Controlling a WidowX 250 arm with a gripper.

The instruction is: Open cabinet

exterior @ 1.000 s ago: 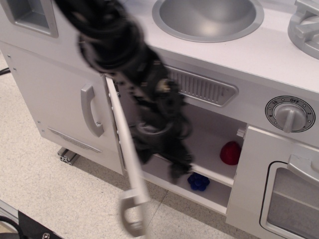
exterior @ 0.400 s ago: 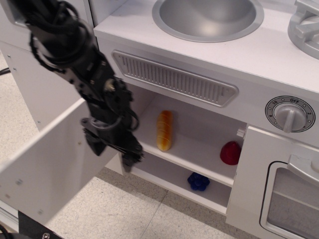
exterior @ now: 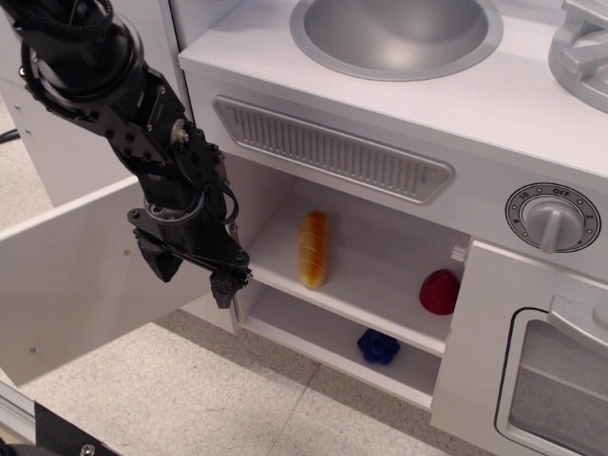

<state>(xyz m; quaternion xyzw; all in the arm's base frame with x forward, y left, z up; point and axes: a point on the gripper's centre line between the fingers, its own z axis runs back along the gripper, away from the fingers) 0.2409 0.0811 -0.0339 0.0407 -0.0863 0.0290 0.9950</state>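
The cabinet (exterior: pixel 380 275) is a white shelved compartment under the sink, and it stands open. Its plain door (exterior: pixel 76 275) is swung far out to the left with its inner face toward the camera; the handle is hidden behind it. My black gripper (exterior: pixel 190 277) hangs just in front of the compartment's left edge, against the door's hinge side. Its fingers (exterior: pixel 224 285) point down, spread apart, with nothing between them. On the upper shelf lie a bread roll (exterior: pixel 313 249) and a red toy (exterior: pixel 439 291); a blue toy (exterior: pixel 378 347) sits on the lower shelf.
A grey vent panel (exterior: pixel 332 150) runs above the compartment. The sink basin (exterior: pixel 394 28) is on top. A timer knob (exterior: pixel 551 218) and the windowed oven door (exterior: pixel 541 370) are at the right. Speckled floor (exterior: pixel 218 399) lies below.
The door has swung from nearly edge-on to wide open at the left. My arm has moved left, out of the compartment's front, uncovering the bread roll.
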